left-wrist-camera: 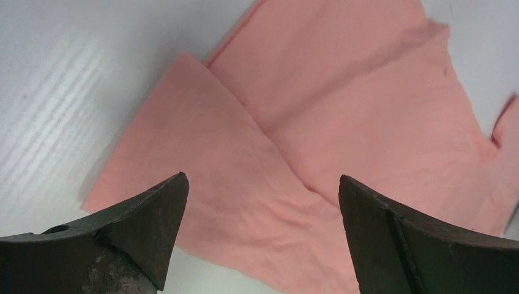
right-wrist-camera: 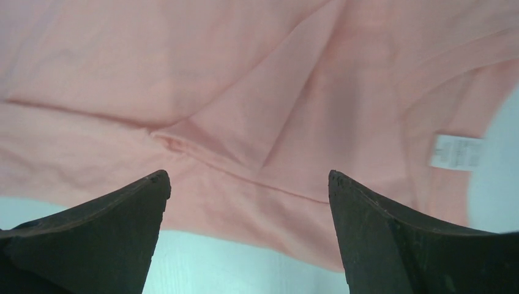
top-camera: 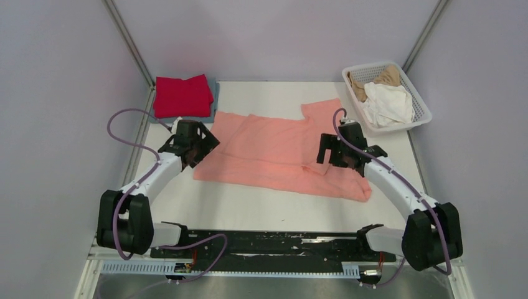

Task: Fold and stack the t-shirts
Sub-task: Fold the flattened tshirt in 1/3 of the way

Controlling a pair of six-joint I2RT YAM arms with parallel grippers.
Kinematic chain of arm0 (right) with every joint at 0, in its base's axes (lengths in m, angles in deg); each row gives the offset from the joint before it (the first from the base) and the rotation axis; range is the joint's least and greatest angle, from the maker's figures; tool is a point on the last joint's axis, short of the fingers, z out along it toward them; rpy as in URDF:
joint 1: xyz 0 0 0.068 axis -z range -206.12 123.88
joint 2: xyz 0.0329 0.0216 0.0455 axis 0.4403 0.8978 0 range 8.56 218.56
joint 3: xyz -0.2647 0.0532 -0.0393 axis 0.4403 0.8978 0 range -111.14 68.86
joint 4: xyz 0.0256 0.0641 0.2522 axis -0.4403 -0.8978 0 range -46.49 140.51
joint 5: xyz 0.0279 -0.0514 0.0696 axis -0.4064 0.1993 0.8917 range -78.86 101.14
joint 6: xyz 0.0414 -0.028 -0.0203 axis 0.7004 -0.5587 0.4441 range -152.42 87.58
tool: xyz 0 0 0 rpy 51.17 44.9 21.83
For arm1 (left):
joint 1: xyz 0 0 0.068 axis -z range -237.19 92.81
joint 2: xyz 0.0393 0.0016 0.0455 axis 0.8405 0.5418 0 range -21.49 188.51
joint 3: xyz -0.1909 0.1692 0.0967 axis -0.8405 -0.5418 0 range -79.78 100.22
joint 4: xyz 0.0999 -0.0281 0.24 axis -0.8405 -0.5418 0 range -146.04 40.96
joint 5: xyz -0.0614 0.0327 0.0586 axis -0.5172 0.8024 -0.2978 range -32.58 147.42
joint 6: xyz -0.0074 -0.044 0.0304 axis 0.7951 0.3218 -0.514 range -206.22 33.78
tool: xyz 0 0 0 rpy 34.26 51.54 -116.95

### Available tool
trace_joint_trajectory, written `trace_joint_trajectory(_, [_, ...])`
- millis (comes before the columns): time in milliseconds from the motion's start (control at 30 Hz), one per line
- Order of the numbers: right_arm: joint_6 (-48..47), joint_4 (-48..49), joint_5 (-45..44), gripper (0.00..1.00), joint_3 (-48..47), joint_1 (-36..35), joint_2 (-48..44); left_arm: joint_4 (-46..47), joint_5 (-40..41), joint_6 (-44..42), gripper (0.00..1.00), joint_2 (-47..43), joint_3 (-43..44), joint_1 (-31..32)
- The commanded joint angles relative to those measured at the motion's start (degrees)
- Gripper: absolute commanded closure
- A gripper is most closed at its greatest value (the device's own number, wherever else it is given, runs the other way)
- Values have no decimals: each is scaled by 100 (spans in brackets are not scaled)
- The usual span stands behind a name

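Note:
A salmon-pink t-shirt (top-camera: 274, 152) lies flat on the table's middle, partly folded, with a sleeve at the far right. In the left wrist view the same t-shirt (left-wrist-camera: 343, 104) shows a folded-over flap. In the right wrist view it (right-wrist-camera: 245, 92) shows a seam and a white label (right-wrist-camera: 456, 152). My left gripper (top-camera: 198, 152) (left-wrist-camera: 262, 176) hovers open over the shirt's near left corner, holding nothing. Over the shirt's near right edge my right gripper (top-camera: 333, 156) (right-wrist-camera: 248, 173) is open and empty too. A folded bright red t-shirt (top-camera: 182, 95) rests on a grey-blue one (top-camera: 215, 93) at the far left.
A white lattice basket (top-camera: 372, 64) stands at the far right corner, holding a white t-shirt (top-camera: 389, 106) and a tan one (top-camera: 383, 78). Pale walls close in the table on three sides. Bare tabletop (top-camera: 268, 208) runs between the shirt and the arm bases.

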Motion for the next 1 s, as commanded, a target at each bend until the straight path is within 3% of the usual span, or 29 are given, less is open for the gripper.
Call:
trace_joint_trajectory(0, [408, 1319, 2114, 0, 952, -17, -116, 815, -1124, -588, 0, -31, -423, 172])
trace_joint_trajectory(333, [430, 2336, 2257, 0, 1071, -28, 689, 1021, -1448, -722, 0, 1401, -47, 190])
trace_joint_trajectory(800, [528, 2972, 2211, 0, -779, -210, 2227, 665, -652, -723, 0, 1290, -233, 196])
trace_joint_trajectory(967, [614, 2368, 1322, 0, -83, -206, 1647, 499, -400, -766, 0, 1246, -217, 191])
